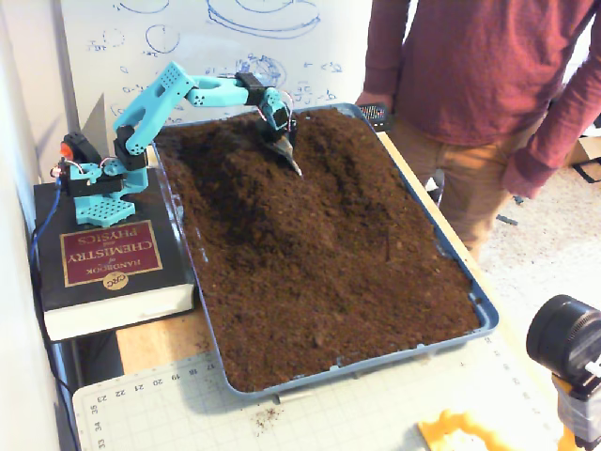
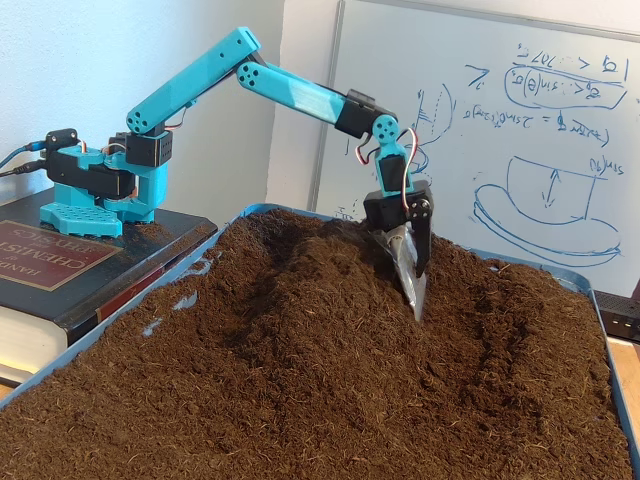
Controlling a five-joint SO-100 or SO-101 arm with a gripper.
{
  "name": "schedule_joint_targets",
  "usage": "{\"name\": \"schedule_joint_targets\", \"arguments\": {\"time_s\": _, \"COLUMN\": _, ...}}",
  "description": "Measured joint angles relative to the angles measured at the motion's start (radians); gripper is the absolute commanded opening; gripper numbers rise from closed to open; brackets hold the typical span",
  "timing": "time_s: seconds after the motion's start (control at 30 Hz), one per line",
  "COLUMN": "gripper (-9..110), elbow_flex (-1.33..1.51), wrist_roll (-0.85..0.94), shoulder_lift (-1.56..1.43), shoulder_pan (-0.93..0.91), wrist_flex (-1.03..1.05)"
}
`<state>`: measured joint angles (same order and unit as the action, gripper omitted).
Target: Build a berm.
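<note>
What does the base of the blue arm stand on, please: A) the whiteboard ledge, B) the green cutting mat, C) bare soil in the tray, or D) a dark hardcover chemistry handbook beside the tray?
D: in both fixed views the arm's base sits on the chemistry handbook lying left of the blue tray, clear of the soil.

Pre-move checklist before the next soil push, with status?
1. Gripper tip at the soil surface: ok, touching the slope.
2. Gripper open or shut: shut on the metal blade.
3. Berm raised above the surrounding soil: ok, ridge visible in both fixed views.
4. Soil inside the blue tray: mostly ok, a few crumbs on the cutting mat.
5. Person clear of the arm: ok, standing beside the tray.
</note>
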<state>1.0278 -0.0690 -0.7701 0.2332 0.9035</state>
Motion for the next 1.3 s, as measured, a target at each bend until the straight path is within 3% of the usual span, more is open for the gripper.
{"name": "schedule_joint_targets", "arguments": {"time_s": 0.37, "gripper": 0, "elbow_flex": -0.215, "wrist_roll": -0.190, "shoulder_lift": -0.029, "shoulder_pan": -0.003, "wrist_flex": 0.023}}
{"name": "schedule_joint_targets", "arguments": {"time_s": 0.63, "gripper": 0, "elbow_flex": -0.080, "wrist_roll": -0.198, "shoulder_lift": -0.379, "shoulder_pan": -0.003, "wrist_flex": 0.262}}
{"name": "schedule_joint_targets", "arguments": {"time_s": 1.0, "gripper": 1, "elbow_flex": 0.443, "wrist_roll": -0.198, "shoulder_lift": -1.045, "shoulder_pan": -0.002, "wrist_flex": 0.750}}
{"name": "schedule_joint_targets", "arguments": {"time_s": 1.13, "gripper": 1, "elbow_flex": 0.765, "wrist_roll": -0.152, "shoulder_lift": -1.241, "shoulder_pan": -0.002, "wrist_flex": 0.732}}
{"name": "schedule_joint_targets", "arguments": {"time_s": 1.3, "gripper": 1, "elbow_flex": 1.207, "wrist_roll": -0.071, "shoulder_lift": -1.422, "shoulder_pan": -0.011, "wrist_flex": 0.515}}
